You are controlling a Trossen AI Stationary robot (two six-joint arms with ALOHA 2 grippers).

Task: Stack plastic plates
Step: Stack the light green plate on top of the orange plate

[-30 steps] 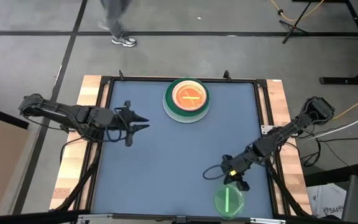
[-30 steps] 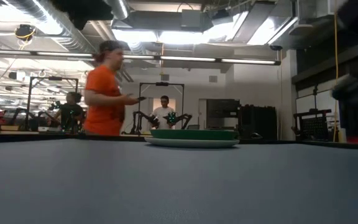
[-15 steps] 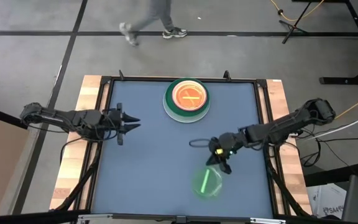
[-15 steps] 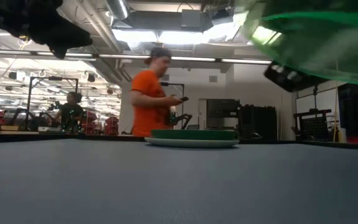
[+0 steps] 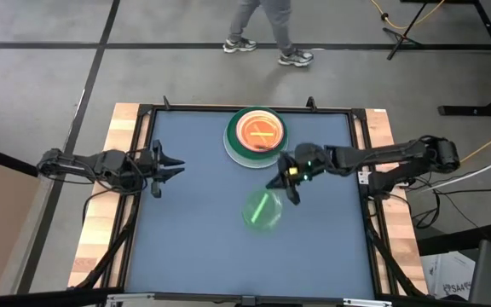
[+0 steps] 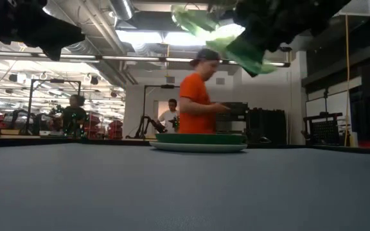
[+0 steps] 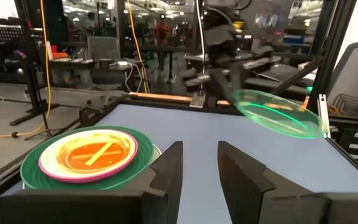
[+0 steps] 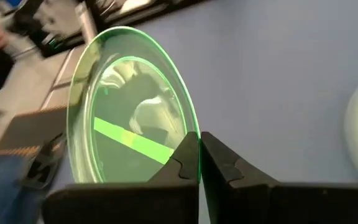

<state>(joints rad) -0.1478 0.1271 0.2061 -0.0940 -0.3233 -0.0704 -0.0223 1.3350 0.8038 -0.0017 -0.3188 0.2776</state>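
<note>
Left gripper (image 5: pixel 167 163) over table's (image 5: pixel 194 247) left edge, fingers parted, holding nothing. Stack of plates (image 5: pixel 257 136) at far edge centre: orange one on pink, dark green, pale base. Right gripper (image 5: pixel 281 181) just beside stack, clamped on rim of translucent green plate (image 5: pixel 262 210), held tilted above table.

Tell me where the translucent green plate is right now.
In the high view, the translucent green plate is held in the air by the right pincer over the table's middle, just short of the plate stack at the far edge.
</note>
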